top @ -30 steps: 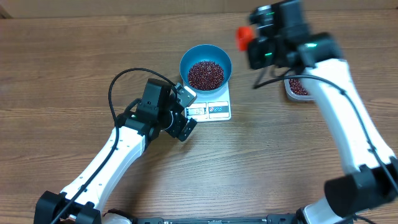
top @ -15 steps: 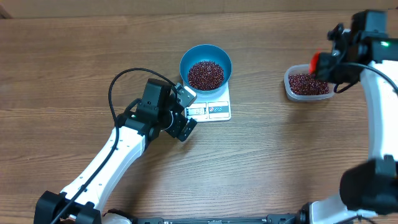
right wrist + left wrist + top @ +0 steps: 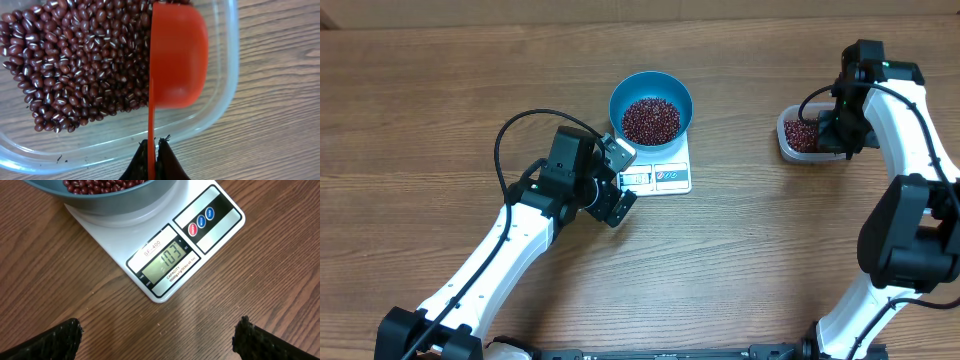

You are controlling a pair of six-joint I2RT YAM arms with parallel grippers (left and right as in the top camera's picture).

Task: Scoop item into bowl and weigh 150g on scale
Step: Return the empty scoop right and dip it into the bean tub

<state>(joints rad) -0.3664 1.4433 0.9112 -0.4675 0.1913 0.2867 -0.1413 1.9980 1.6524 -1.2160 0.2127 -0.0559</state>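
The blue bowl [image 3: 651, 110] stands on the white scale [image 3: 660, 178] and holds a heap of red-brown beans [image 3: 650, 119]. In the left wrist view the scale [image 3: 210, 240] shows 103 on its display, and the bowl's rim [image 3: 115, 202] sits at the top. My left gripper [image 3: 160, 340] is open just before the scale's front edge, with nothing between its fingers [image 3: 55, 342]. My right gripper [image 3: 152, 150] is shut on the thin handle of a red scoop [image 3: 177, 55]. The scoop stands on edge inside the tub, right beside more beans [image 3: 75, 65].
The clear plastic tub [image 3: 807, 137] with beans stands at the right, well apart from the scale. In the right wrist view its wall [image 3: 220, 100] curves round the scoop. A black cable [image 3: 505, 140] loops off the left arm. Bare wooden tabletop surrounds everything.
The right arm has carried the red scoop from near the bowl rightward to the tub and lowered it inside. The left arm, bowl and scale have not moved.
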